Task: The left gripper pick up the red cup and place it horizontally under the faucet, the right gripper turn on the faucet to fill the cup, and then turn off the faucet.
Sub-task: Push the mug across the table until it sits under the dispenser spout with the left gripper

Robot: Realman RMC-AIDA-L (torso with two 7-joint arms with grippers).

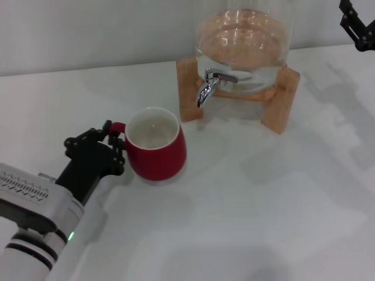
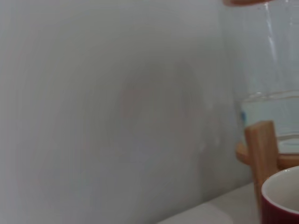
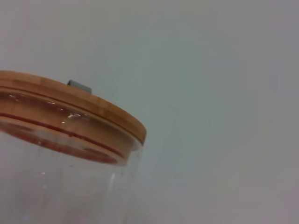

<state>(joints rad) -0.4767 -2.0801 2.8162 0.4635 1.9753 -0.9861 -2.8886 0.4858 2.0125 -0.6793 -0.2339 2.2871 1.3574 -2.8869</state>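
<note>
The red cup [image 1: 157, 146] stands upright on the white table, mouth up, its white inside showing nothing in it. My left gripper [image 1: 113, 142] comes in from the lower left and its black fingers clamp the cup's red handle [image 1: 116, 127]. In the left wrist view only the cup's rim [image 2: 284, 193] shows. The chrome faucet [image 1: 208, 86] sticks out of the glass jar [image 1: 243, 38], behind and to the right of the cup, spout pointing down, with no water running. My right gripper [image 1: 351, 20] hangs high at the far right, open, well away from the faucet.
The jar holds water and rests on a wooden stand [image 1: 282, 100], whose leg [image 2: 261, 156] also shows in the left wrist view. Its wooden lid [image 3: 74, 105] shows at the left of the right wrist view. A pale wall runs behind the table [image 1: 263, 199].
</note>
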